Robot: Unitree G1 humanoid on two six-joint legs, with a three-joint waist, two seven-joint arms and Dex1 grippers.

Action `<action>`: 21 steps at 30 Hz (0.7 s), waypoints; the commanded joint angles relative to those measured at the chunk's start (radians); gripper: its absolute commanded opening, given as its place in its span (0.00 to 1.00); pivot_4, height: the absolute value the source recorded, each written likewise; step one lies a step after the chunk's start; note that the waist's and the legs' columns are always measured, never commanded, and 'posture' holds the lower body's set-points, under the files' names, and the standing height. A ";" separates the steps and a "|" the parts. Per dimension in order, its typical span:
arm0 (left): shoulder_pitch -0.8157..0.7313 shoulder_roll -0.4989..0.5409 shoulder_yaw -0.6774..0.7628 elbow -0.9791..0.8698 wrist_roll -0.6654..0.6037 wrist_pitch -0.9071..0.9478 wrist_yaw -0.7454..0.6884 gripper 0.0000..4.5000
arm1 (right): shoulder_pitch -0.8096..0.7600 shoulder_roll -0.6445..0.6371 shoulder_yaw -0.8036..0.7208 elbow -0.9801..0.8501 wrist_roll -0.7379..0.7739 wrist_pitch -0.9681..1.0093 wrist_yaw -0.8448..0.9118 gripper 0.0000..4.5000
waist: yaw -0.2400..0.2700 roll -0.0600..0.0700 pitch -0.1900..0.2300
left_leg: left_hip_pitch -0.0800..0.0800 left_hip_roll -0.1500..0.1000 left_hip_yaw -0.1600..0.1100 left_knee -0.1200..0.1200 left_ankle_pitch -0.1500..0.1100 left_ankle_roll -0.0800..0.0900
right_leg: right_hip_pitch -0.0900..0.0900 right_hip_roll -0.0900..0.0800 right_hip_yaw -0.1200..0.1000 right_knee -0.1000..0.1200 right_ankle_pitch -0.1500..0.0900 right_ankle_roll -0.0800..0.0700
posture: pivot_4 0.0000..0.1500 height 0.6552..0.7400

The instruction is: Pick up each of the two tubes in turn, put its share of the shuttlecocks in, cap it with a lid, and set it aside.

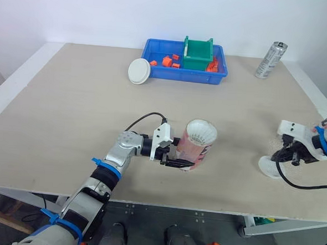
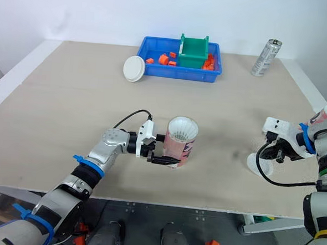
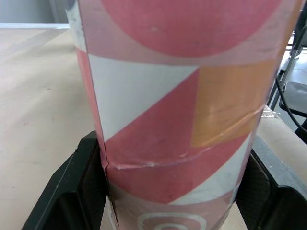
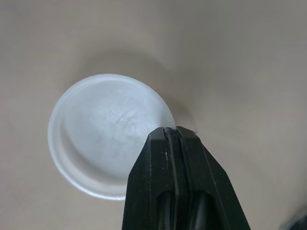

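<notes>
Left pincer (image 1: 178, 158): clamped around the pink tube (image 1: 198, 144) at the bench's (image 1: 70, 111) front middle, its mouth up (held steady for capping, I judge).
Right pincer (image 4: 165, 132): pinched tight on the rim of the white lid (image 4: 103, 129), which lies well right of the tube.

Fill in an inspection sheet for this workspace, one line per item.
Surface: pale table, flat.
Job's things: patterned tube with shuttlecock in its mouth; lid at table's right; second lid leaning on blue tray.
Clutter: tray holds orange parts and green bin; silver can.
Pincers: left pincer shut on tube; right pincer shut on lid's rim.
Cables: black cable off left wrist; another under right wrist.
Surroundings: white wall.
</notes>
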 commanded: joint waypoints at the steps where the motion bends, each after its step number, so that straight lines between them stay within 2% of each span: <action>1: 0.014 0.008 -0.006 0.001 0.017 0.012 -0.003 0.73 | 0.015 -0.027 -0.034 -0.081 0.029 0.016 0.023 0.02 | 0.000 0.000 0.000 | 0.000 0.000 0.000 0.000 0.000 0.000 | 0.000 0.000 0.000 0.000 0.000 0.000 | 1.00 0.96; 7: 0.005 0.009 -0.001 0.004 0.018 0.008 -0.004 0.73 | 0.001 -0.037 -0.104 -0.310 0.135 0.110 0.074 0.02 | 0.000 0.001 0.000 | 0.000 0.000 0.000 0.000 0.000 0.000 | 0.000 0.000 0.000 0.000 0.000 0.000 | 1.00 0.96; 16: -0.009 0.018 -0.010 0.000 0.022 0.016 -0.038 0.73 | -0.126 -0.017 -0.141 -0.918 0.646 0.454 0.092 0.02 | 0.002 0.002 0.000 | -0.001 0.000 -0.002 -0.001 0.000 -0.001 | -0.001 0.000 -0.001 0.000 -0.001 -0.001 | 1.00 0.96; 21: -0.025 0.024 -0.018 0.013 0.032 0.012 -0.058 0.73 | -0.206 0.044 -0.050 -1.001 0.660 0.459 0.092 0.02 | 0.003 0.002 0.001 | -0.002 0.000 -0.002 -0.001 -0.001 -0.002 | -0.002 0.000 -0.002 0.000 -0.002 -0.001 | 1.00 0.96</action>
